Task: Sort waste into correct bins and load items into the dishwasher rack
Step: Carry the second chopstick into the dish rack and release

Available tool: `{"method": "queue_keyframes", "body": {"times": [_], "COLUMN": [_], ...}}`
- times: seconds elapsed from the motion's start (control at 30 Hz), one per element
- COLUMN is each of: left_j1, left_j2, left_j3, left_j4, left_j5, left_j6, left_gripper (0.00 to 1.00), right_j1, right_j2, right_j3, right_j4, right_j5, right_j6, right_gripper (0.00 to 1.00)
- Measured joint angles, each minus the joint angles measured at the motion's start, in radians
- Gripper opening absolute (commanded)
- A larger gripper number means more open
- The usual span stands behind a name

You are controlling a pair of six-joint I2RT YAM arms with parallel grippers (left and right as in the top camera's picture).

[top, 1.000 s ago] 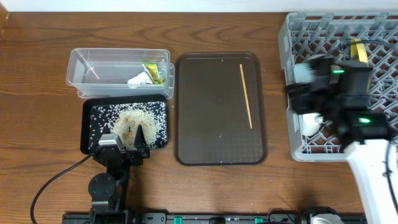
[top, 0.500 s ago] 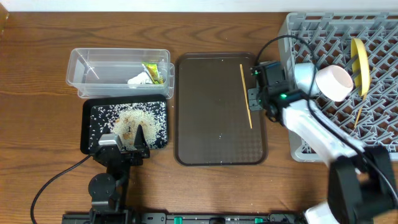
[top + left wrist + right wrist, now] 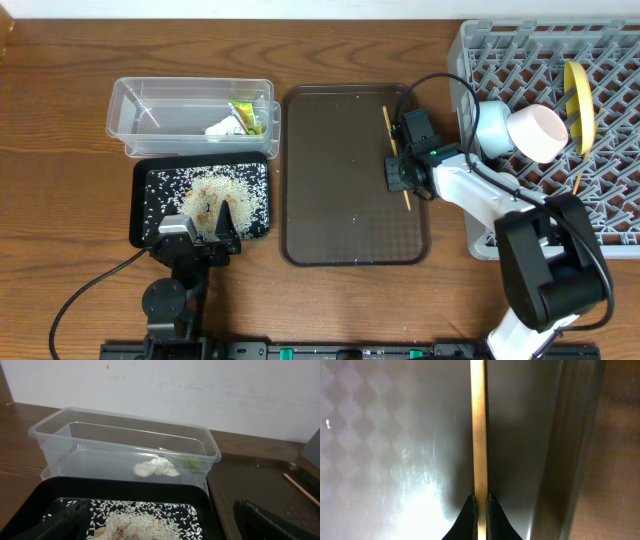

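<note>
Right gripper (image 3: 479, 510) is clamped tight on the chopstick (image 3: 390, 125), which runs along the right side of the brown serving tray (image 3: 330, 170), mid-frame in the overhead shot. Left gripper (image 3: 212, 222) hangs over the black tray (image 3: 140, 200) of rice (image 3: 215, 190) at lower left, fingers wide apart, nothing in them. Wrapper (image 3: 245, 117) and white scrap (image 3: 222, 128) sit in the clear tub (image 3: 125, 100).

No text, label or number can be read anywhere. The snack wrapper (image 3: 245, 118) bears print, but it is too small to make out.
</note>
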Motion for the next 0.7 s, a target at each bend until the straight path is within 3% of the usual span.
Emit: {"method": "queue_keyframes", "body": {"times": [0.1, 0.33, 0.5, 0.7], "left_j1": [0.000, 0.000, 0.000, 0.000], "left_j2": [0.000, 0.000, 0.000, 0.000], "left_j3": [0.000, 0.000, 0.000, 0.000], "left_j4": [0.000, 0.000, 0.000, 0.000], "left_j5": [0.000, 0.000, 0.000, 0.000], "left_j6": [0.000, 0.000, 0.000, 0.000], "left_gripper": [0.93, 0.93, 0.93, 0.93], "right_j1": [-0.005, -0.135, -0.375, -0.671], "right_j2": [-0.085, -0.483, -0.647, -0.643], "right_j3": [-0.001, 0.017, 0.024, 0.024], "right_j4": [-0.032, -0.052, -0.098, -0.137], "right_j5": [0.006, 0.143, 0.260, 0.283], "right_j6": [0.002, 0.003, 0.003, 0.008], "right_gripper": [0.01, 0.01, 0.01, 0.01]}}
